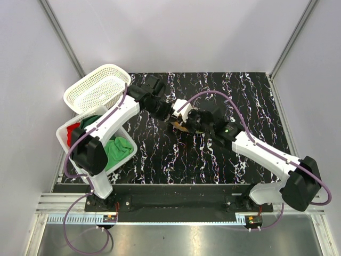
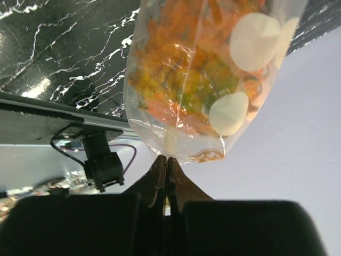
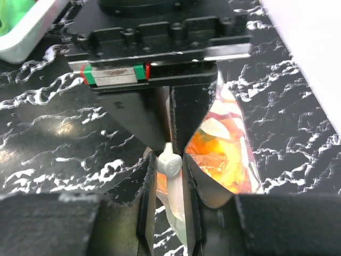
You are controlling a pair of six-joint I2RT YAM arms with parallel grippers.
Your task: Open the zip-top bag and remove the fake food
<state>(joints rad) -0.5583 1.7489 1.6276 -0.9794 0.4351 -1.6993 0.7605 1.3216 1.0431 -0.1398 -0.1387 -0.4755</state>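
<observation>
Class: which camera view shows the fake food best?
The left wrist view: orange and green fake food fills the clear zip-top bag up close. The right wrist view shows an orange glimpse; the top view only a speck.

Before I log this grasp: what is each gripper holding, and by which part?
The left gripper pinches the zip-top bag by its edge. The right gripper straddles the same edge and grips it.
</observation>
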